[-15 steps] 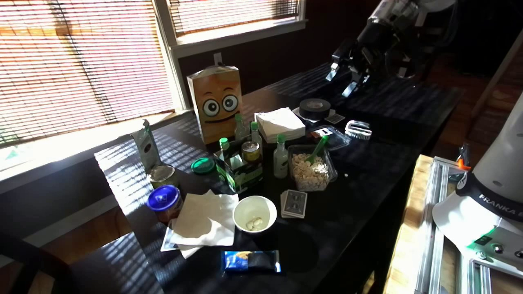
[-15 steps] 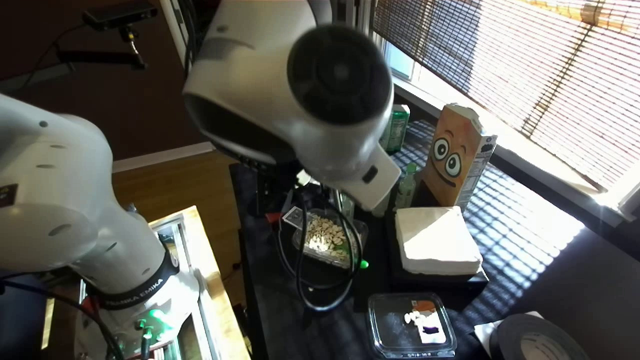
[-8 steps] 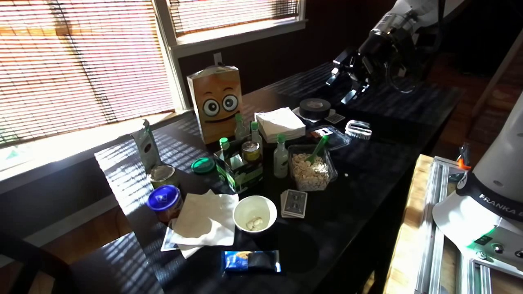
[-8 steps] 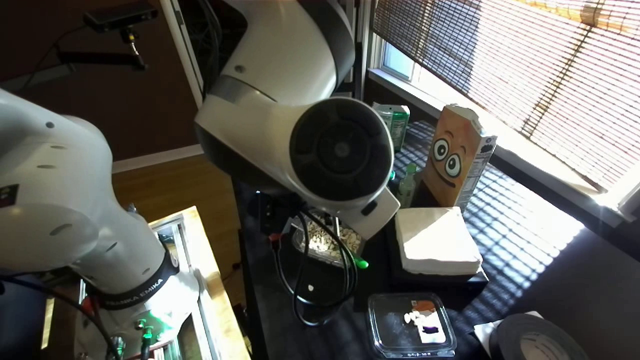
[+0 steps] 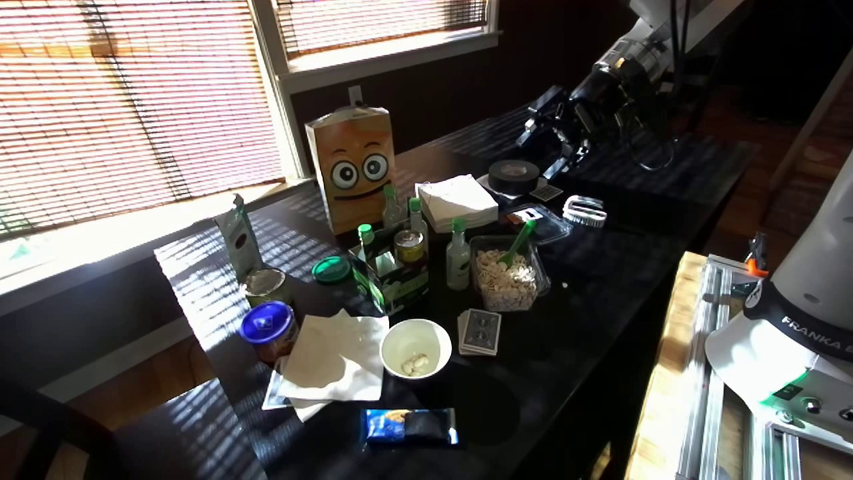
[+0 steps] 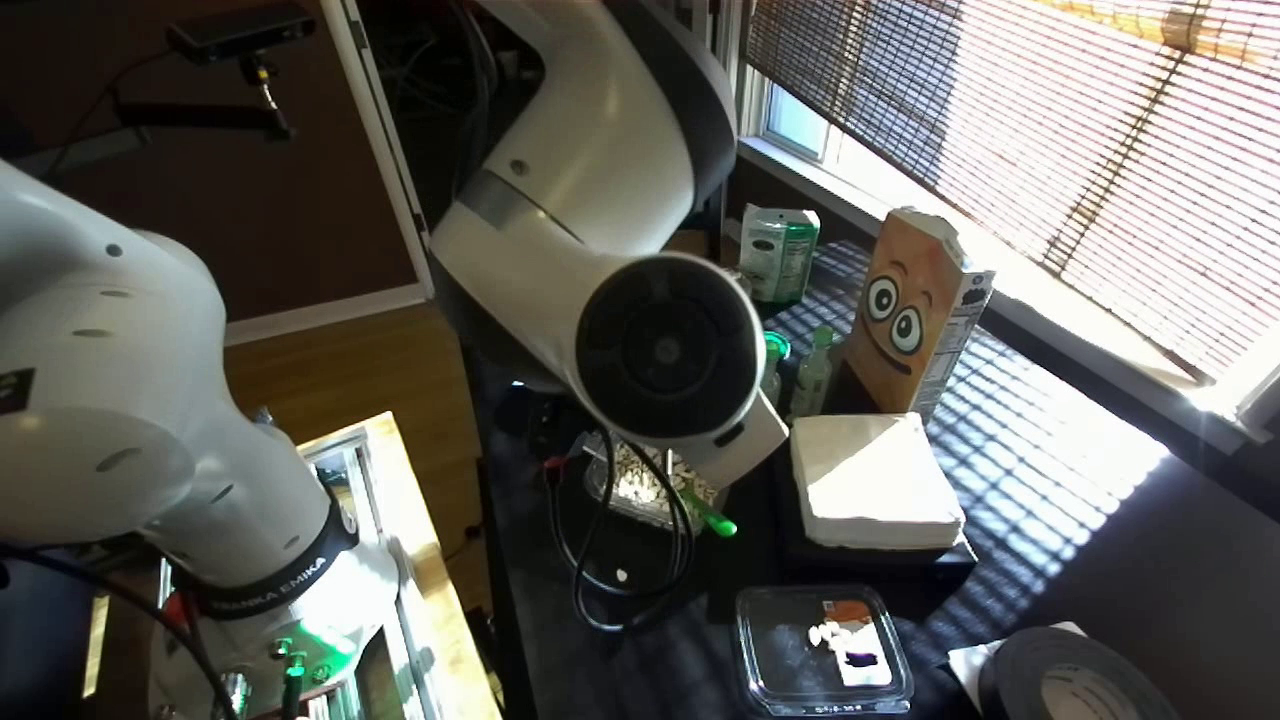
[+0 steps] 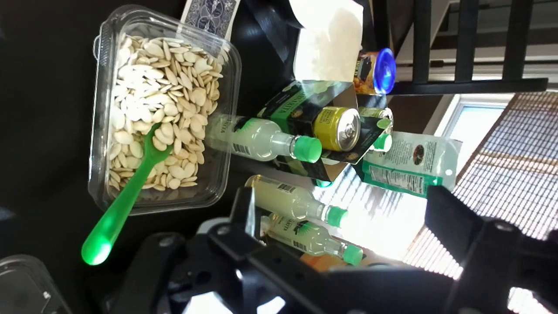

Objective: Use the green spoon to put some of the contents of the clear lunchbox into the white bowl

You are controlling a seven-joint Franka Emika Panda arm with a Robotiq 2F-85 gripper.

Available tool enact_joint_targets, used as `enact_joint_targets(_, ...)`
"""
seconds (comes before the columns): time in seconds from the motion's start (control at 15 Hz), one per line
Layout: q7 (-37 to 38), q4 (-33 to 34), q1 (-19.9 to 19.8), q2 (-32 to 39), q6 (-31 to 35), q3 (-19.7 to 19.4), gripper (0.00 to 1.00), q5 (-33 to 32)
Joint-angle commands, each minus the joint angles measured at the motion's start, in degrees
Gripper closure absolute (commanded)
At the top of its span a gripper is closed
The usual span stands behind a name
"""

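Black fingers were spread wide on the Robotiq gripper, and nothing was held between them. In an exterior view they were seen raised above the dark table, well apart from the green spoon. The spoon's pick-up, judged to be the step in hand, was made to turn on one relation: in the wrist view the handle was not framed in the gap but was found outside it, past one finger, toward the left edge. Since the green-capped bottles were shown lying sideways there, that direction was taken as downward, so the gripper would need to be lowered and brought forward. The spoon's tip was sunk among the pumpkin seeds in the clear lunchbox; its handle was led out over the rim, the free end turned toward the gripper's side. In that view its long axis was set obliquely, more across the fingers' closing line than along it, and only a modest turn seemed to be needed. Farther out, past the playing cards, the white bowl was placed, a few pale pieces being visible inside.
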Motion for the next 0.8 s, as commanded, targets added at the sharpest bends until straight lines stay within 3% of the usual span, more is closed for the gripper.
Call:
enact_joint_targets(0.0, -9.7, 3.7, -2.1, 13.0, -2.8, 0.9, 0.00, 13.0)
enact_joint_targets(0.2, -14.7, 6.8, -7.4, 22.6, -7.5, 1.8, 0.00, 17.5)
enact_joint_targets(0.53, -18.8, 14.0, -17.7, 36.7, -20.8, 3.1, 0.00, 16.3)
enact_joint_targets(0.6, -16.8, 9.3, -16.7, 29.6, -15.9, 3.5, 0.00, 14.4)
enact_joint_targets(0.73, -17.4, 10.4, -18.3, 32.1, -16.7, 3.9, 0.00, 14.3)
